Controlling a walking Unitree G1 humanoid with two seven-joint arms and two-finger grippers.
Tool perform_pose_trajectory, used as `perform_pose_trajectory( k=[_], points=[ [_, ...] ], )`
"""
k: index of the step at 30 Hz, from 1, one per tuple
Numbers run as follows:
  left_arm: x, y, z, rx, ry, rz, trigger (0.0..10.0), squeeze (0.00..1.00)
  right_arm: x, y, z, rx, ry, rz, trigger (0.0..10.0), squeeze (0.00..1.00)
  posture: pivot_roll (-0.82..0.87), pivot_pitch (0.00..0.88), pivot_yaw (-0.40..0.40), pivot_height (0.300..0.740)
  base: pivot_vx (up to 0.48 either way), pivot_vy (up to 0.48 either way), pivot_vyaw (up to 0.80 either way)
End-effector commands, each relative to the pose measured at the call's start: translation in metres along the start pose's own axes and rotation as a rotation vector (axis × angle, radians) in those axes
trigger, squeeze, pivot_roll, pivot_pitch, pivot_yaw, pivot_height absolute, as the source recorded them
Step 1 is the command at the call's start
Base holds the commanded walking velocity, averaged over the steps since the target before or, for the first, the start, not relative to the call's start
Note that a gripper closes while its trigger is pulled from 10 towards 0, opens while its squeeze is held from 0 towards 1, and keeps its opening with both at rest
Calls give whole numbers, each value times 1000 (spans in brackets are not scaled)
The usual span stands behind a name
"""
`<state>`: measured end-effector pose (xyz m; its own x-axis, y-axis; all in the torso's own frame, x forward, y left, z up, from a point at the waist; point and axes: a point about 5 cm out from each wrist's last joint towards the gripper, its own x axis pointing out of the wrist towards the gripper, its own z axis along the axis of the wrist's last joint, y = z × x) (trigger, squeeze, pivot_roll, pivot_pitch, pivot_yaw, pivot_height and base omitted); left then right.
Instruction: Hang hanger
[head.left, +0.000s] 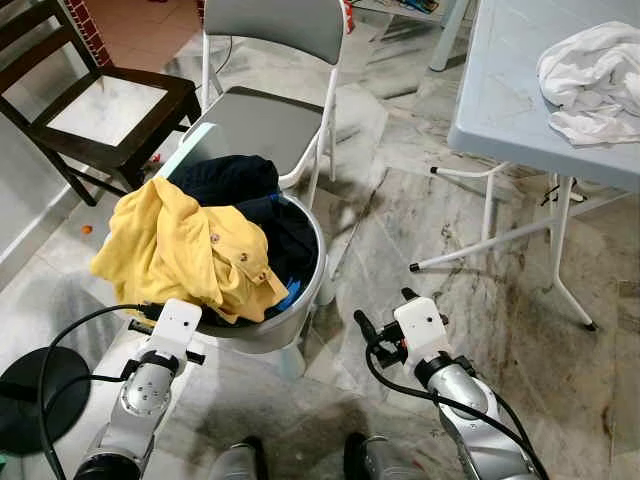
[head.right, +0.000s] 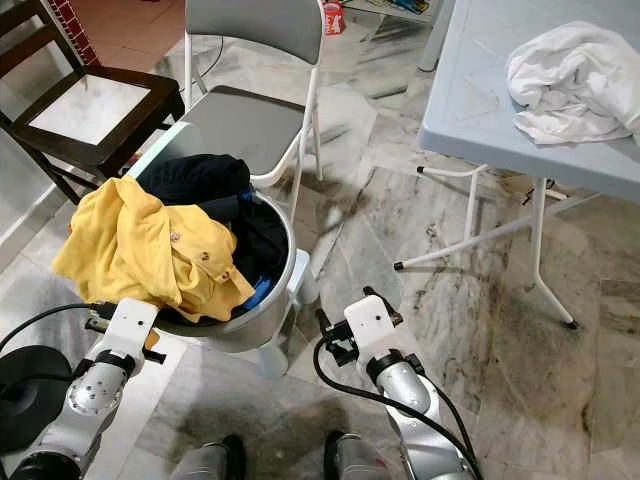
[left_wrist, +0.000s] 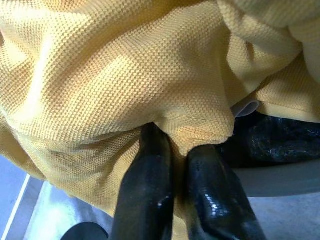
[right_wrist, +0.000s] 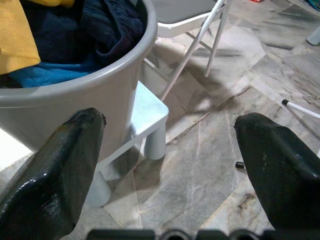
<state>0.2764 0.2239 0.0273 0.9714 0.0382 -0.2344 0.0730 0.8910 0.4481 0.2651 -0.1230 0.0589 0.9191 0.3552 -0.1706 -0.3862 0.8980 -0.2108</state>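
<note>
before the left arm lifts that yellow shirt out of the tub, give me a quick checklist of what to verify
1. Left gripper closed on the yellow shirt: ok, a fold of the fabric is pinched between its black fingers.
2. Shirt free to lift: cannot tell, it drapes over the rim of the grey tub and lies on dark clothes.
3. Right gripper out of the way: ok, open and empty beside the tub, above the marble floor.
4. Tub steady: cannot tell, it stands on a small white stool.
5. Hanger located: not ok, no hanger can be made out.
6. Grey folding chair close behind the tub: ok, apart from the shirt.
</note>
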Motion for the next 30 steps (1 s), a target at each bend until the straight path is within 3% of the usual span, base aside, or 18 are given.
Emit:
perform_pose_trajectory(
  k=[1, 10, 14, 20, 25, 27, 30],
  points=[
    [-2, 4, -4, 5, 18, -3, 0, 0, -2, 0, -6, 3, 21, 1, 10000, 0, -3, 234, 2, 740, 0, 0, 0],
    [-3, 11, 10, 18, -67, 15, 0, 0, -2, 1, -8, 3, 25, 0, 10000, 0, 0, 232, 8, 740, 0, 0, 0],
    [-18, 15, 48, 89, -292, -10, 0, 0, -3, -2, -9, 0, 29, -6, 10000, 0, 9, 226, 8, 740, 0, 0, 0],
    [-24, 30, 83, 133, -453, 45, 0, 0, 1, -2, -8, -2, 24, -3, 10000, 0, 24, 221, 7, 740, 0, 0, 0],
    [-29, 54, 132, 244, -638, 110, 0, 0, 4, -1, -7, -4, 19, 3, 10000, 0, 31, 219, 7, 740, 0, 0, 0],
    [-29, 57, 138, 259, -654, 113, 0, 0, 4, -1, -7, -4, 19, 3, 10000, 0, 31, 219, 7, 740, 0, 0, 0],
    [-29, 72, 177, 298, -786, 120, 0, 0, 4, -2, -8, -6, 20, 4, 10000, 0, 39, 216, 4, 740, 0, 0, 0]
  ],
)
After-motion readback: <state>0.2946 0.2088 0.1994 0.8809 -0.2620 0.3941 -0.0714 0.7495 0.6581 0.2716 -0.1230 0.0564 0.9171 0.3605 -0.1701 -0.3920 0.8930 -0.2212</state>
